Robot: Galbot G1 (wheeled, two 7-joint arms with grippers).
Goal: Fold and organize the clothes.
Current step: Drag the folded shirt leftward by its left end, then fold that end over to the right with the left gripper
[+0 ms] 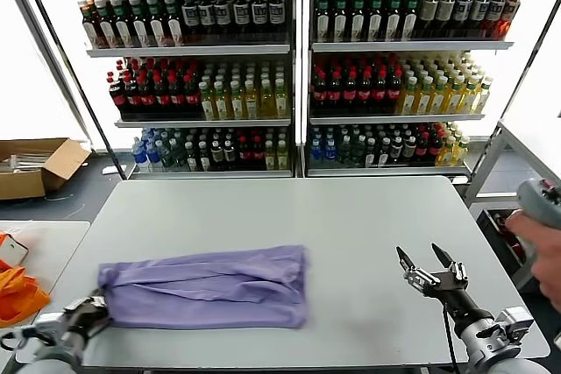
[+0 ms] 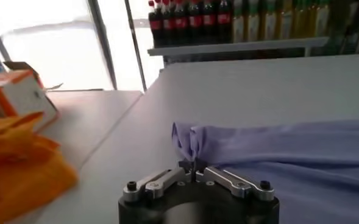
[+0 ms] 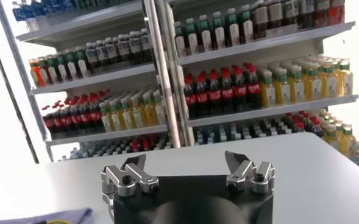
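The lavender clothes (image 1: 210, 285) lie folded into a long band across the front of the grey table (image 1: 351, 216). My left gripper (image 1: 95, 306) sits at the band's left end, at the table's front left corner. In the left wrist view its jaws (image 2: 193, 168) are shut on the gathered corner of the clothes (image 2: 277, 152). My right gripper (image 1: 424, 264) hovers over the table's front right, apart from the cloth and open. The right wrist view shows nothing between its fingers (image 3: 187, 164), and a sliver of the clothes (image 3: 51, 216) shows at that picture's edge.
Shelves of bottles (image 1: 289, 67) stand behind the table. An orange cloth (image 1: 17, 291) lies on a side table to the left, with a cardboard box (image 1: 35, 164) on the floor beyond. A person's hand (image 1: 539, 243) holding a device is at the right edge.
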